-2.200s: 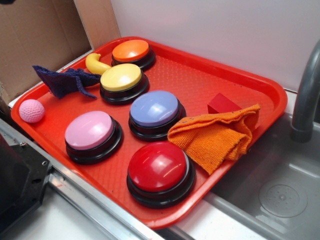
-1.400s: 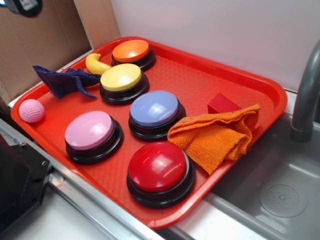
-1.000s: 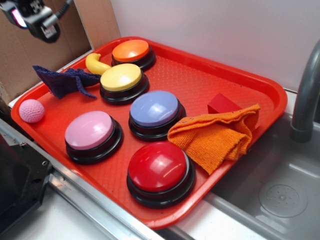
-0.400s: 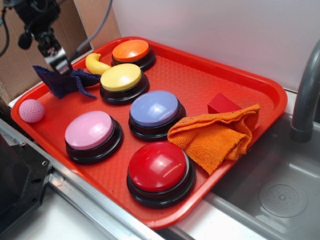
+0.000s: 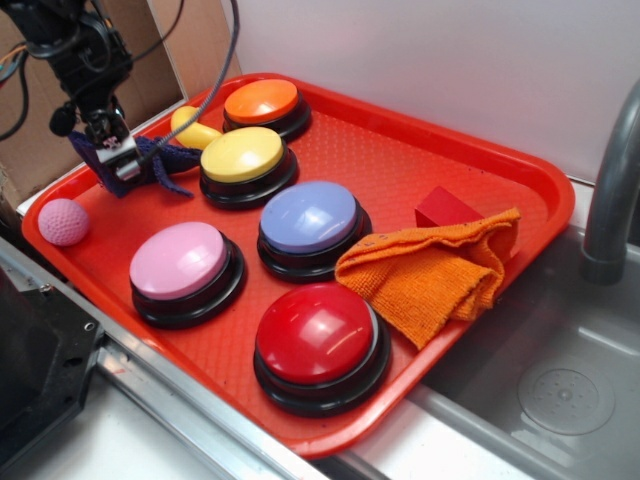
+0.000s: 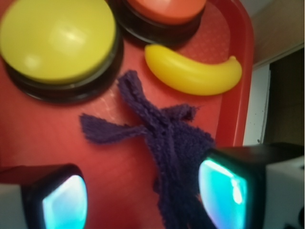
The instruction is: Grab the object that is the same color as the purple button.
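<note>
**Gripper open over the purple cloth, far-left of tray**

Gripper (image 5: 118, 160) is down at the small dark purple knitted cloth (image 5: 150, 160), jaws spread. In the wrist view the two fingers (image 6: 64, 202) sit well apart, with the cloth (image 6: 167, 138) between them and running up against the right-hand one. Can't tell if the pads actually touch the fabric; nothing is clamped.

The cloth lies crumpled at the far-left edge of the red plastic tray (image 5: 400, 160), one pointed corner hanging past the rim. Just beside it: yellow toy banana (image 6: 193, 71) on the far side, yellow-domed button (image 5: 243, 155) to the right, orange-domed button (image 5: 262, 102) beyond that.

Pink knitted ball (image 5: 63, 221) sits near the cloth, on the tray's left corner. Lavender-blue domed button with black base (image 5: 310, 218) is mid-tray, well apart from the gripper. Pink-domed button (image 5: 180, 262) near-left, red-domed button (image 5: 318, 335) nearest. Larger orange knitted cloth (image 5: 435, 275) drapes over the right side, with a red block (image 5: 442, 207) behind it.
</note>
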Motion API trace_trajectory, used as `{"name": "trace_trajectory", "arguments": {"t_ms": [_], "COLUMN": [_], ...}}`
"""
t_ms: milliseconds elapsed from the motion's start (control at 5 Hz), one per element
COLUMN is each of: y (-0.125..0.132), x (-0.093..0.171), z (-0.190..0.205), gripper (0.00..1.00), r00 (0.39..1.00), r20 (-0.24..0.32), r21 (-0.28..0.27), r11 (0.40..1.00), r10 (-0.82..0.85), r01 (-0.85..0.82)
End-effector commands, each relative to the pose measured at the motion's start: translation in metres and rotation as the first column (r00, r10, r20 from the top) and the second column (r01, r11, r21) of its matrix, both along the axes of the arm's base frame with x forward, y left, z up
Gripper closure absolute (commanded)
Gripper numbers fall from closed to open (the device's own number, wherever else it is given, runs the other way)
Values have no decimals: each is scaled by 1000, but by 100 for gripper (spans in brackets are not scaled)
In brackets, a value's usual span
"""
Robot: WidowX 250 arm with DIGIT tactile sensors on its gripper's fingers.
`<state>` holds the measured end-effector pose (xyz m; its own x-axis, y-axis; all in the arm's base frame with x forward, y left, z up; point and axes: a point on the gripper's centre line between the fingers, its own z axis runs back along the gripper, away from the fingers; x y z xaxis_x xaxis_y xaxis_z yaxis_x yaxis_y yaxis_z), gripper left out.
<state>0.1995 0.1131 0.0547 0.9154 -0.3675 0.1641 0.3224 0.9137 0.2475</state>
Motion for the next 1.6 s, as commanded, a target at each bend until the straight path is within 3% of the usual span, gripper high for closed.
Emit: {"name": "trace_trajectory", "arguments": {"t_ms": [0, 200, 400, 800, 1000, 1200, 1400], "y": [22, 29, 29, 25, 8, -32, -82], "x": [15, 17, 16, 14, 16, -3, -5], "z": [-15, -22, -22, -15, 0, 51, 99], "gripper": [0, 0, 100, 100, 100, 100, 100], "r00": [999, 997, 998, 995, 985, 920, 904], "r20": [-43, -70, -51, -56, -88, -120, -122], "r21": [44, 75, 71, 46, -37, -184, -196], "r11": [999, 997, 997, 995, 987, 902, 883], "r10": [13, 33, 42, 88, 150, 374, 410], "r01": [-11, -27, -39, -85, -154, -391, -427]}}
